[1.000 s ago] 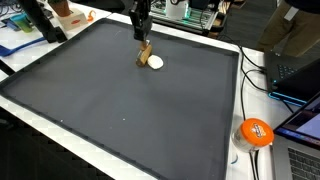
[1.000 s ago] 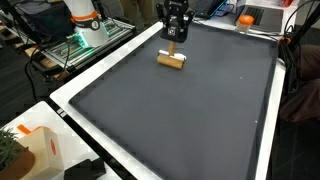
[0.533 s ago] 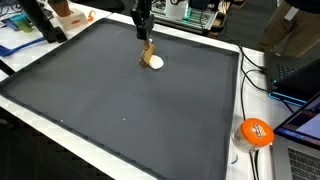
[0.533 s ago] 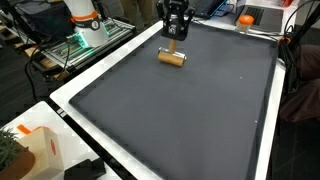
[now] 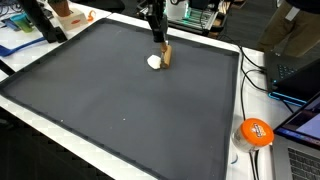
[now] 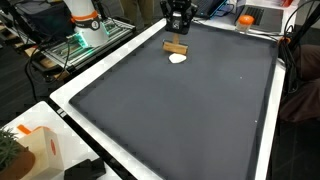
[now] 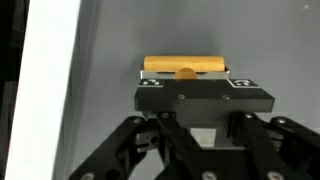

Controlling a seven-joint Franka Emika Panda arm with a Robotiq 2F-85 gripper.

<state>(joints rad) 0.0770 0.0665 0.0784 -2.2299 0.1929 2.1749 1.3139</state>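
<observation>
Jaws of the black gripper (image 6: pixel 178 34) squeezed the tan wooden stick (image 7: pixel 185 66); a weak pinch could drop it onto the dark grey mat (image 5: pixel 120 100).

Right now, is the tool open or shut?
Shut only partway. The tool pinches the wooden roller by its handle.

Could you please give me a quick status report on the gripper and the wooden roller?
Gripper shut on wooden roller, held by its handle. Roller low over dark mat, near the far edge. White lump on the mat right beside it.
</observation>
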